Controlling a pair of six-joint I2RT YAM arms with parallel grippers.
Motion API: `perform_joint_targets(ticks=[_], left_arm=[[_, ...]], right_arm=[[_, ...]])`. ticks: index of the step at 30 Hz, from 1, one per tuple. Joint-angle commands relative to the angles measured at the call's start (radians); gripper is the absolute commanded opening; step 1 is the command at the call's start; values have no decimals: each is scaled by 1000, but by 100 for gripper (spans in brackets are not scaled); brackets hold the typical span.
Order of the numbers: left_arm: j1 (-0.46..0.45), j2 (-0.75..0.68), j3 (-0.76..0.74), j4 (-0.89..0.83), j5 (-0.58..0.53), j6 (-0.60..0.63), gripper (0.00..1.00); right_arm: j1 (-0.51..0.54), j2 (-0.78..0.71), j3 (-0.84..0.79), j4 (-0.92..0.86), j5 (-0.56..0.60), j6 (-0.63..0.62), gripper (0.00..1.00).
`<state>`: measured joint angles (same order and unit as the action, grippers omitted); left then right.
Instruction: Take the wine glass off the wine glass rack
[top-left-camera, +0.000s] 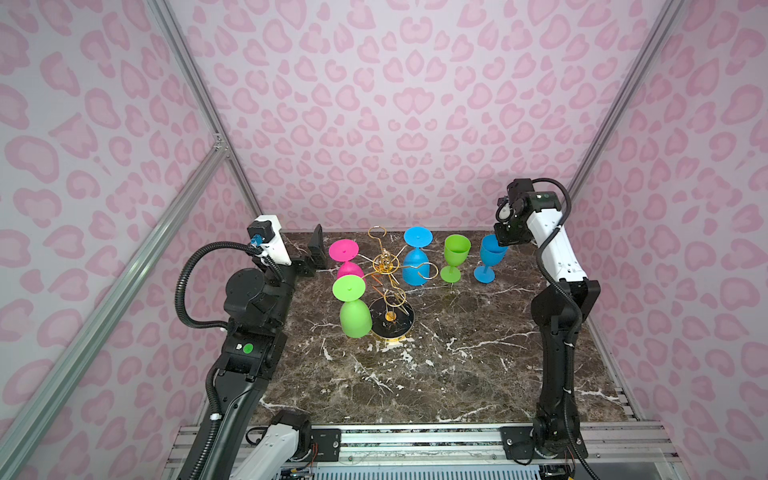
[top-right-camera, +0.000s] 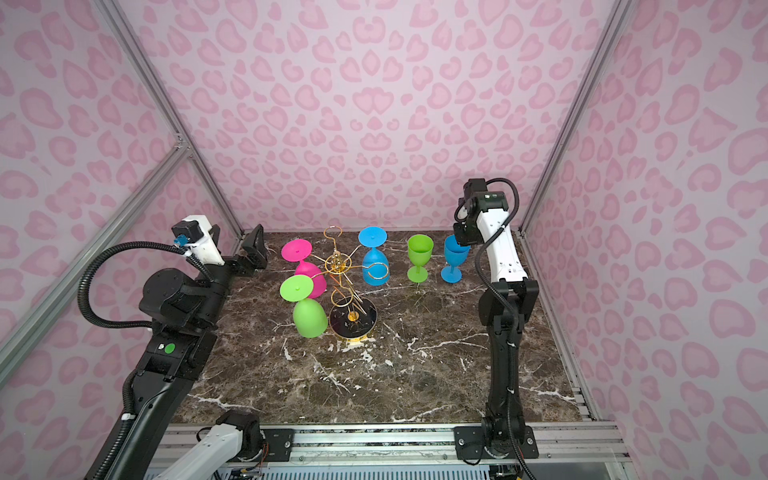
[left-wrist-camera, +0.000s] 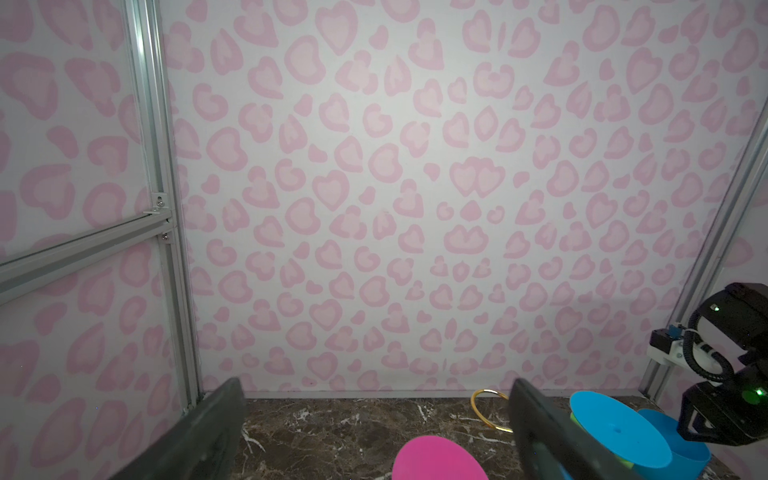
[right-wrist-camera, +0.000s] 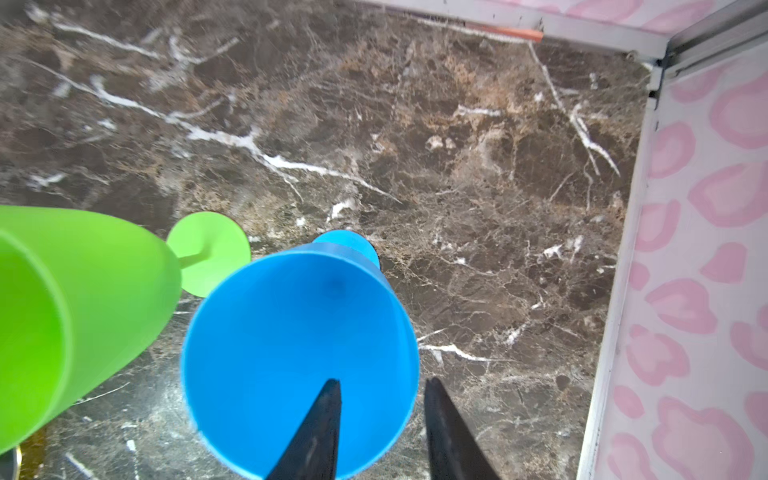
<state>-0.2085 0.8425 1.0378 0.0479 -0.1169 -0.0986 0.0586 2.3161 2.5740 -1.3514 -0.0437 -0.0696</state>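
Right gripper (right-wrist-camera: 382, 384) jaws parted, straddling rim of upright blue glass (right-wrist-camera: 291, 340) on table (right-wrist-camera: 457, 166); left gripper (left-wrist-camera: 374, 388) wide open near rack (top-left-camera: 386, 264).

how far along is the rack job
Done: upright green glass and upright blue glass stand on the table. In hand: right gripper straddles that blue rim, jaws apart. To do: hanging pink glass, hanging green glass and hanging blue glass on the rack; left gripper open, empty.
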Motion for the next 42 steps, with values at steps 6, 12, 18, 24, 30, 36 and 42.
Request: perform_joint_targets(ticks=[6, 12, 18, 24, 30, 36, 42], left_arm=[[8, 2, 73, -219, -9, -196, 96], [30, -20, 144, -545, 108, -333, 90], [41, -122, 116, -737, 257, -457, 84], [41, -153, 92, -793, 453, -580, 74], [41, -187, 76, -826, 527, -673, 65], [42, -201, -23, -736, 627, -779, 56], [44, -173, 7, -743, 633, -777, 51]], right_arm=[[-18, -154, -20, 77, -169, 51, 43], [-19, -460, -392, 402, -318, 138, 57], [-18, -785, -890, 930, -426, 306, 69], [29, -850, -1005, 1024, -477, 335, 78], [53, -915, -1080, 1077, -492, 338, 82], [61, -961, -1160, 1140, -542, 379, 82], [75, -996, -1192, 1167, -552, 393, 83]])
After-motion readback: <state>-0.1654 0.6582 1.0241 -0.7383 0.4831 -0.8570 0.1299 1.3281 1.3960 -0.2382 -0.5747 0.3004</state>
